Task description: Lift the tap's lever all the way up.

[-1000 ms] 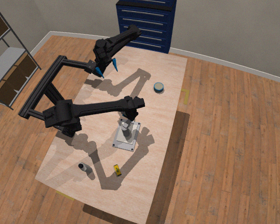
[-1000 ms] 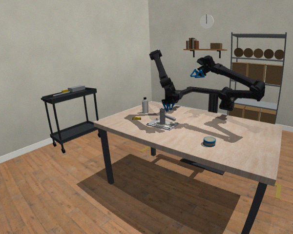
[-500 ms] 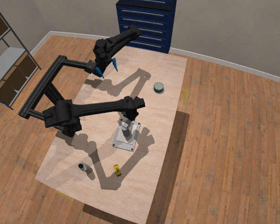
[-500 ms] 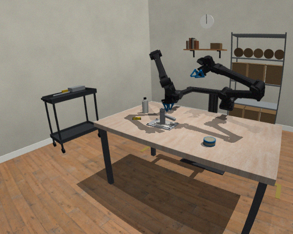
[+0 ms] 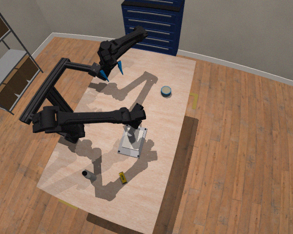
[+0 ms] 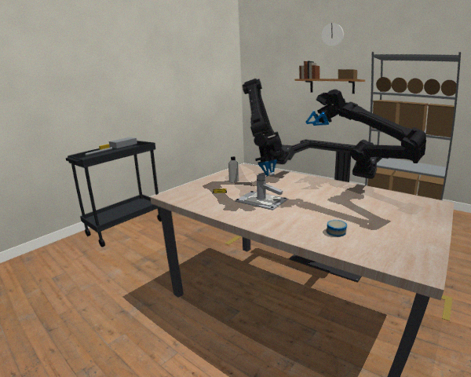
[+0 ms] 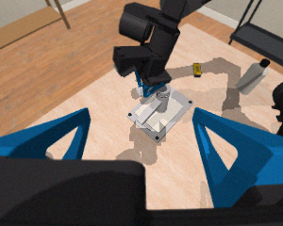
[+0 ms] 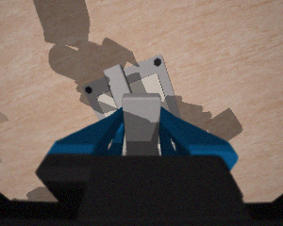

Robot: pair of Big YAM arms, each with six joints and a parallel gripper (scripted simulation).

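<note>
The grey tap point(image 6: 261, 190) point(image 7: 164, 102) stands upright on its base plate point(image 5: 128, 151) point(image 8: 169, 85). Its spout point(image 6: 273, 188) point(image 8: 116, 81) sticks out to one side. My right gripper point(image 8: 141, 112) point(image 6: 268, 173) is at the top of the tap. Its fingers are drawn in against both sides of the tap's lever point(image 8: 141, 127), shut on it. In the top view the arm hides the fingertips and lever, so the lever's exact tilt is hard to tell. My left gripper point(image 5: 115, 77) point(image 6: 317, 120) point(image 7: 141, 113) is wide open and empty, high above the table and away from the tap.
A grey bottle point(image 5: 89, 175) point(image 6: 233, 170) point(image 7: 253, 76) with a black cap and a small yellow block point(image 5: 122, 177) point(image 6: 219, 190) point(image 7: 197, 70) stand off to one side of the tap. A round blue-rimmed tin point(image 5: 166, 90) point(image 6: 336, 227) lies on the other side.
</note>
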